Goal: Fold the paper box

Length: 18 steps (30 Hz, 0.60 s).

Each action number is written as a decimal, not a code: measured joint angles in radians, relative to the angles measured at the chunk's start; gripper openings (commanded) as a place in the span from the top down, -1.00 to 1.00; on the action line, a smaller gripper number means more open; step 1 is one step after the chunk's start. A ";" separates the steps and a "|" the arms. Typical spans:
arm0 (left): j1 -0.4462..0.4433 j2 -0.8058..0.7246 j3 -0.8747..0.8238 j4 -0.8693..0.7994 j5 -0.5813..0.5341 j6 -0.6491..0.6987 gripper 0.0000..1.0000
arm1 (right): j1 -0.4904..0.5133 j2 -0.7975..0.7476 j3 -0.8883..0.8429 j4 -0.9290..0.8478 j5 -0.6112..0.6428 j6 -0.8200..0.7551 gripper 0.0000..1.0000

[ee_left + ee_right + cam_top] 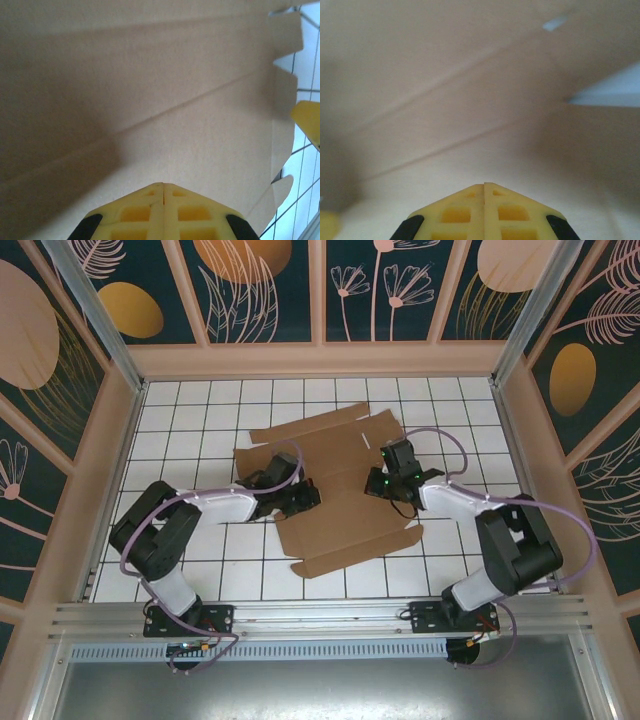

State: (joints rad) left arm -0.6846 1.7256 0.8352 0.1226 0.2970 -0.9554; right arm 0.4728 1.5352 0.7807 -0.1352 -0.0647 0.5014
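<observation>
The paper box (pixel 335 495) lies as a flat brown die-cut cardboard sheet with flaps and creases in the middle of the tiled floor. My left gripper (pixel 312 495) rests on its left part, and my right gripper (pixel 388 457) on its right part, about midway between the near and far sides. In the left wrist view the yellow fingertips (pixel 164 186) are pressed together, shut and empty, with their tips against the creased cardboard (pixel 150 100). The right wrist view has the same picture: yellow fingertips (pixel 484 186) shut with nothing between them, over the sheet (pixel 470 110).
White tiled floor (pixel 200 430) surrounds the sheet, walled by a wooden frame with patterned panels. A metal rail (pixel 320 615) runs along the near edge by the arm bases. The other gripper's yellow finger (pixel 307 120) shows beyond the sheet's notched right edge.
</observation>
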 measured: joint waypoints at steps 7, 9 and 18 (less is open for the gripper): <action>0.023 0.095 0.050 -0.038 0.028 -0.002 1.00 | -0.005 0.068 -0.003 -0.048 0.093 -0.026 1.00; 0.044 0.095 0.050 -0.039 0.032 -0.005 1.00 | -0.003 0.064 -0.016 -0.032 0.093 -0.025 1.00; 0.134 0.161 0.161 -0.101 -0.012 0.005 1.00 | 0.131 0.013 -0.087 0.020 0.097 0.014 1.00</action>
State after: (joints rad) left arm -0.5503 1.8870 0.9966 0.0212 0.2852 -0.9508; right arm 0.6037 1.5486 0.6941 -0.1150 0.0326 0.5152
